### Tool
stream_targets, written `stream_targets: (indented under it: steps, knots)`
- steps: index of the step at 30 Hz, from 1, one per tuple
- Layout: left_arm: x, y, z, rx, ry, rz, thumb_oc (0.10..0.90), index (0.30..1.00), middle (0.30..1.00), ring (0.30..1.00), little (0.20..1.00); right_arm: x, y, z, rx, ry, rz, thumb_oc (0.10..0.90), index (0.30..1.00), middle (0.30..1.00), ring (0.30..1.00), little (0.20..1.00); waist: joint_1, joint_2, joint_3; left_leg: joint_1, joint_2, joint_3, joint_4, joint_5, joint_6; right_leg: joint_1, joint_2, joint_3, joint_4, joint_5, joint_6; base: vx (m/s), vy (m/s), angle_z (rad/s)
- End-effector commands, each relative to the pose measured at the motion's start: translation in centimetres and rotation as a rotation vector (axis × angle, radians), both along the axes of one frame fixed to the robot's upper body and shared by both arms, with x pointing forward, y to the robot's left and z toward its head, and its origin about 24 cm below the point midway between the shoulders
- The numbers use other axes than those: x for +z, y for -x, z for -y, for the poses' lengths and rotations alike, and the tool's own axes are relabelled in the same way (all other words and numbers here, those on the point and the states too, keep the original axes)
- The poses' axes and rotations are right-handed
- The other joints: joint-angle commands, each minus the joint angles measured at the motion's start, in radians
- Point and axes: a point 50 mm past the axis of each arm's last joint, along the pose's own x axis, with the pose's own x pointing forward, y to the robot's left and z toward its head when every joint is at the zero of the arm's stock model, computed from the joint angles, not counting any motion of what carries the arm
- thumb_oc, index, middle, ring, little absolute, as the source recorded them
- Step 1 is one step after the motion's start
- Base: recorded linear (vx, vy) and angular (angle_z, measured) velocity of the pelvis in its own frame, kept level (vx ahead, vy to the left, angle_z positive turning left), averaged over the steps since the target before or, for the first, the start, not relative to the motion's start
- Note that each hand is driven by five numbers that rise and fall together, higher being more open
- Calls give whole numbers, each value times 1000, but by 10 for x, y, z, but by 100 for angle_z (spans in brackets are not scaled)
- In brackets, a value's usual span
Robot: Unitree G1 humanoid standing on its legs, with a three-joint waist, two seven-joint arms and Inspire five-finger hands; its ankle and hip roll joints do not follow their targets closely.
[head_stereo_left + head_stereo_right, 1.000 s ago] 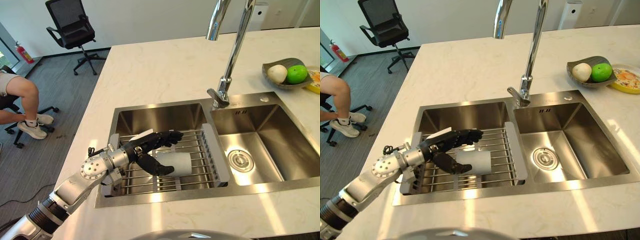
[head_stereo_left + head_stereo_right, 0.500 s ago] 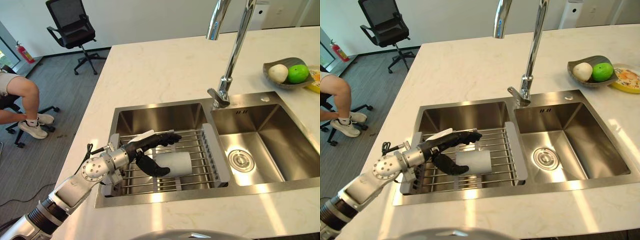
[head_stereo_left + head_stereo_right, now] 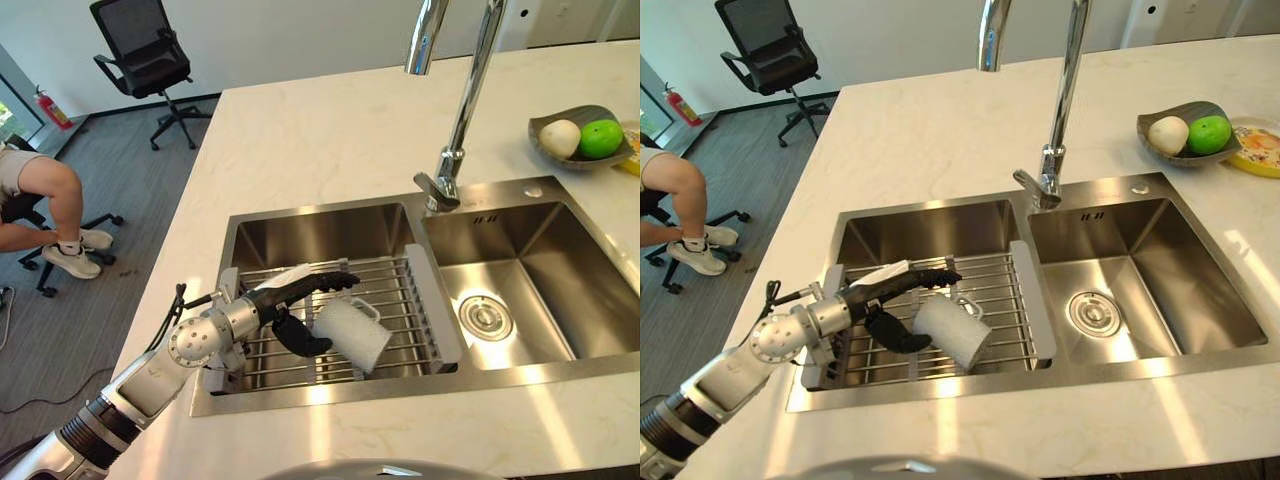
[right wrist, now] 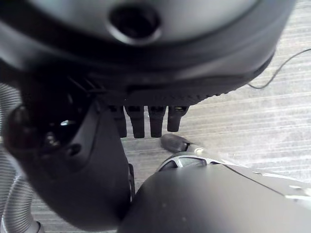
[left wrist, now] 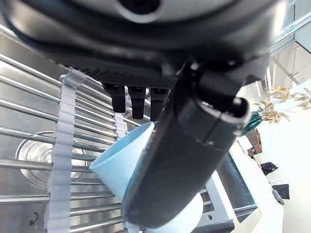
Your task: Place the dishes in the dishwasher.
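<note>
A second ago the mug (image 3: 352, 333) lay flat on its side along the rack (image 3: 395, 290) in the left sink (image 3: 310, 232); now the end by my hand has tipped up and it sits tilted, handle (image 3: 366, 310) up, so I judge my lift has not begun and the mug is not yet clear of the bars. My left hand (image 3: 300, 300) has its fingers (image 3: 325, 282) stretched nearly straight over the top of the mug and its thumb (image 3: 300, 340) curled in beneath against the mug's side, not yet gripping it. No dishwasher shows in the frames, so the carry still lies ahead, and with no hold on it yet I think the mug could roll away. The head views give the tilt and the handle, plus the tap (image 3: 455, 120) and fruit bowl (image 3: 580, 140) well apart. My left wrist view shows what they hide: the thumb (image 5: 180, 160) laid right across the pale mug (image 5: 116, 160), rack bars beneath. My right hand (image 4: 73, 160) hangs over the floor, fingers relaxed, holding nothing.
</note>
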Motion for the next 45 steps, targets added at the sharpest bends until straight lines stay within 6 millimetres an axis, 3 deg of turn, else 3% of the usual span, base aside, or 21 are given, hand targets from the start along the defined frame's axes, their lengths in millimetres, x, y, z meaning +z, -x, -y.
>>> stream_targets:
  steps: [1,7,12,21,32,36,45]
  knots:
    - [46,-20,10,-62,30,230,800,900,900,900,900,-5,53,7,-9,16,-193,800,900,900,900,900,-27,-41,14,-17,15,28,4,6,-31,61,-36,-6,17,-103,74,0,0,0]
    - [43,-20,12,-78,10,220,800,900,900,900,900,-4,54,8,-11,16,-194,800,900,900,900,900,-30,-38,17,-17,16,30,4,7,-32,60,-36,-5,17,-103,74,0,0,0]
    - [65,-25,21,-152,-172,501,800,900,900,900,900,-3,52,11,-26,26,-174,800,900,900,900,900,-33,-33,27,-28,10,33,4,9,-32,49,-43,-9,17,-96,82,-3,1,-1]
    - [57,-26,13,-60,-208,608,800,900,900,900,900,-3,47,13,-64,53,-144,800,900,900,900,900,-28,-36,28,-31,9,39,4,7,-31,44,-47,-9,17,-92,85,-3,1,-1]
    - [64,-28,10,-51,-298,804,800,900,900,900,900,-4,42,7,-80,59,-131,800,900,900,900,900,-29,-52,17,-20,14,44,4,-2,-33,51,-42,-6,17,-97,83,1,0,0]
    - [69,-26,15,-109,-341,888,800,900,900,900,900,-5,43,6,-98,63,-130,800,900,900,900,900,-37,-54,13,-16,14,48,4,-6,-32,50,-41,-3,17,-96,85,0,0,0]
    - [65,-25,25,-233,-423,898,800,900,900,900,900,-5,47,6,-163,53,-123,800,900,900,900,900,-48,-47,9,-8,12,58,4,-12,-30,48,-40,3,17,-96,87,5,1,-1]
